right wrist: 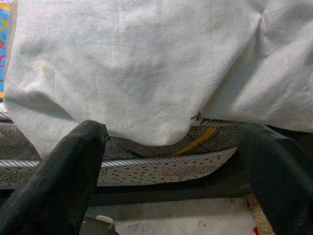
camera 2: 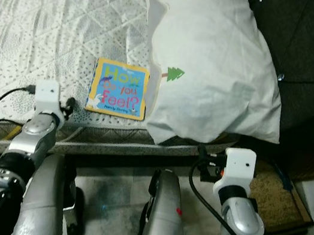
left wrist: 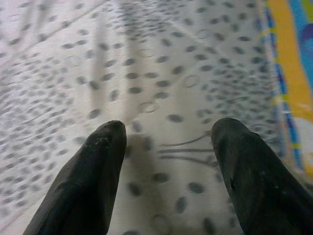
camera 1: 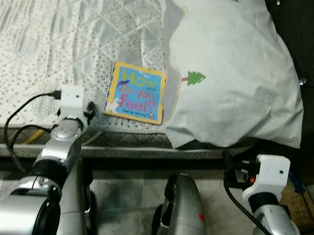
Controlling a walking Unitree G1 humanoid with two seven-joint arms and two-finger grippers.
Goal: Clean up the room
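On the left, the left gripper [left wrist: 164, 161] hovers with fingers spread and empty over the dotted mattress [camera 1: 32, 28], just left of the book [camera 1: 137, 93]; that book, the landmark, lies flat near the bed's front edge; right of it and touching its edge slumps the white pillow [camera 1: 226, 69]; further right the right gripper [right wrist: 171, 171] gapes empty below the pillow's overhang. Likely step: approaching the book; next, shift rightward and close on its edge.

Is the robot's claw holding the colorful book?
No, the book lies flat on the bed beside the pillow, and the left claw is open over bare spotted mattress next to it.
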